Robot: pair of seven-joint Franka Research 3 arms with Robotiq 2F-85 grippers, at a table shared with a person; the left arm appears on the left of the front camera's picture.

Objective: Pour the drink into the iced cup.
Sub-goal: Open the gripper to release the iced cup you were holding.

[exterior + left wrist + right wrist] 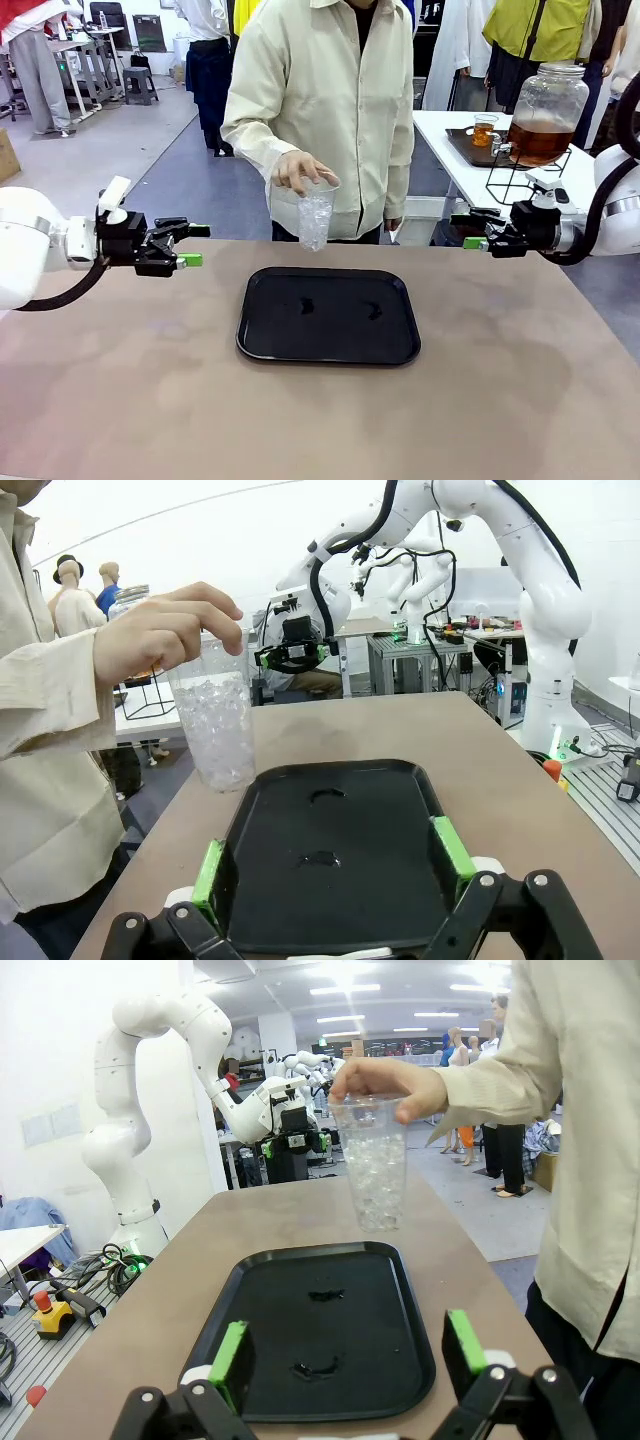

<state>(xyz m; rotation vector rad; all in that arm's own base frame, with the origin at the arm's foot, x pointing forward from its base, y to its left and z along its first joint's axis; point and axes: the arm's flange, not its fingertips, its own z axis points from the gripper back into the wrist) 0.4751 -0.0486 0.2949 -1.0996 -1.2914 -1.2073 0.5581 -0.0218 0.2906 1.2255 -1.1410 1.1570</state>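
The iced cup [314, 214] is held by a hand [298, 168] above the tray [330, 345]; the drink [538, 139] stands upper right. Both end effectors (left [186, 245], right [480, 233]) are fully open and empty. Next, cup placement is awaited.

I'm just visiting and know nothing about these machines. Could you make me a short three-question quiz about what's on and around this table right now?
1. True or false: the clear plastic cup of ice stands on the black tray.
2. Which holds the cup? A) the left hand B) the right hand C) the person's hand
3. Fill in: the amber drink sits in a glass dispenser jar on the white side table, on the robot's ____ side.

Key:
1. False; it is held in the air beyond the tray's far edge.
2. C; both robot hands are open and empty.
3. right
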